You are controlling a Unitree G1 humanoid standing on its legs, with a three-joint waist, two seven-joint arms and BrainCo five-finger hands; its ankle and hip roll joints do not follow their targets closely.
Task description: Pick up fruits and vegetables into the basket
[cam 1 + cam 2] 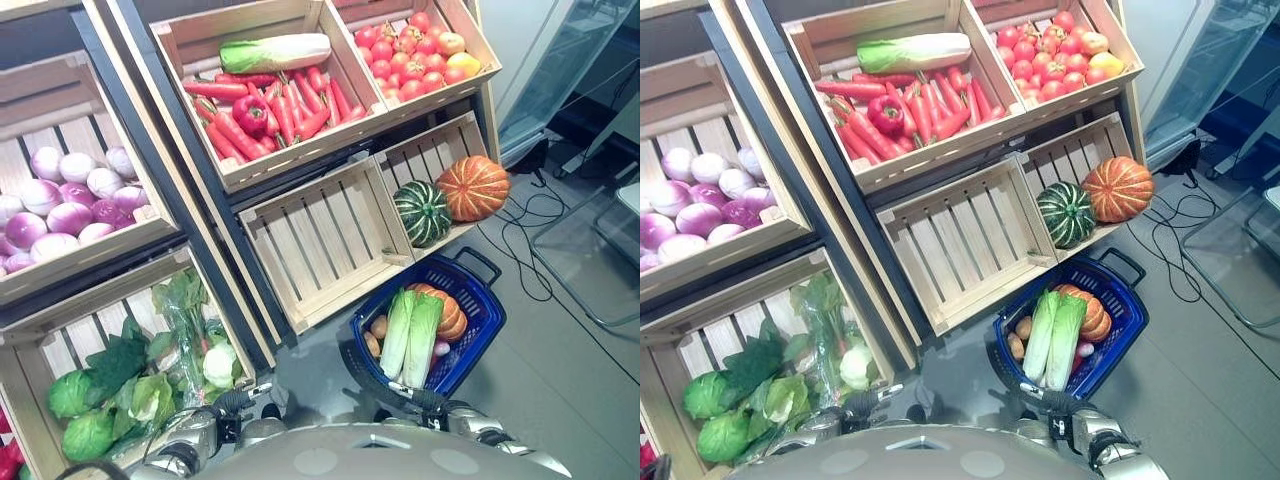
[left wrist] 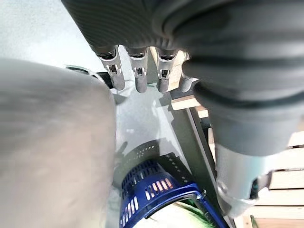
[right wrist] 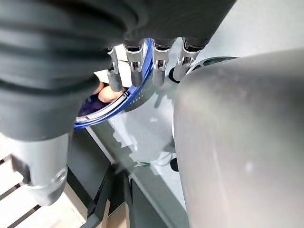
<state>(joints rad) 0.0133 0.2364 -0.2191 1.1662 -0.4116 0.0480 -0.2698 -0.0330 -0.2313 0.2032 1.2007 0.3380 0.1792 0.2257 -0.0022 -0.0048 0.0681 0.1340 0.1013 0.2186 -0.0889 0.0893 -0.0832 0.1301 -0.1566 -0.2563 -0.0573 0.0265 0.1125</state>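
- Grey floor [image 1: 560,390] runs in front of a tiered stand of slatted wooden crates [image 1: 330,240]; cables trail across the floor off to the robot's right.
- Crate contents: purple-white onions [image 1: 65,200] on the left; carrots [image 1: 290,110] with a red bell pepper [image 1: 250,113] and a napa cabbage [image 1: 275,52] top centre; tomatoes [image 1: 410,55] top right; green cabbages and leafy greens [image 1: 120,385] bottom left; one bare crate in the middle row; beside it a striped green squash [image 1: 422,212] touching an orange pumpkin [image 1: 473,187].
- Blue basket [image 1: 480,300] sits on the floor just below the pumpkin crate. Inside: two napa cabbages [image 1: 412,335] side by side, a small orange pumpkin [image 1: 450,312] behind them, brownish round items against the near-left wall.
- Long axis of the basket's cabbages: roughly near-to-far, leafy green ends toward the crates, white stalks toward the robot.
- Left hand [image 2: 137,71]: fingers straight and relaxed, holding nothing, hanging above the floor near the basket rim.
- Right hand [image 3: 156,57]: fingers likewise extended, empty, poised over the basket's near edge.
- Judgement: between picks; several items loaded, both hands free.
- Next move likely needs a reach up to a stocked crate, the squash or pumpkin being nearest the basket, then fingers closing round the item before carrying it down.
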